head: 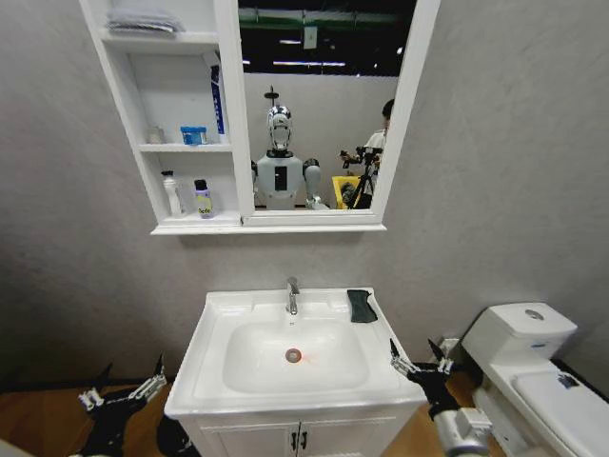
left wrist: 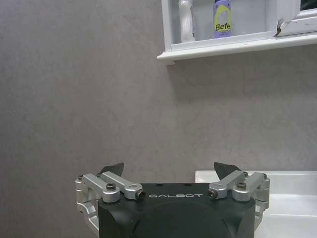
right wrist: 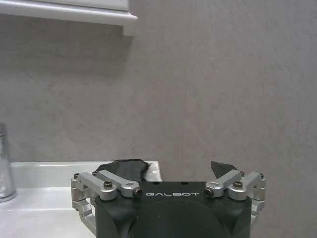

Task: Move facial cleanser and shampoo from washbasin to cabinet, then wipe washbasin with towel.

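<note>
Both bottles stand on the lowest shelf of the cabinet [head: 122, 95]: the slim white one [head: 171, 193] [left wrist: 185, 20] and, beside it, the lilac one with a black cap [head: 203, 199] [left wrist: 222, 17]. The washbasin [head: 214, 328] [left wrist: 277, 178] [right wrist: 44, 171] is below, its bowl stained reddish by the drain. On its back right corner lies the dark towel [head: 361, 305] [right wrist: 126, 168]. My left gripper [head: 131, 367] [left wrist: 168, 167] hangs open low, left of the basin. At the basin's front right corner my right gripper [head: 412, 347] [right wrist: 163, 166] is open, facing the towel from a short way off.
A chrome tap [head: 292, 296] [right wrist: 4, 163] rises at the basin's back. A white toilet [head: 533, 371] stands close on the right. The upper shelves hold a blue tub [head: 193, 135], a tall blue tube [head: 218, 100] and pale cloths [head: 143, 21]. Vanity doors [head: 300, 438] sit under the basin.
</note>
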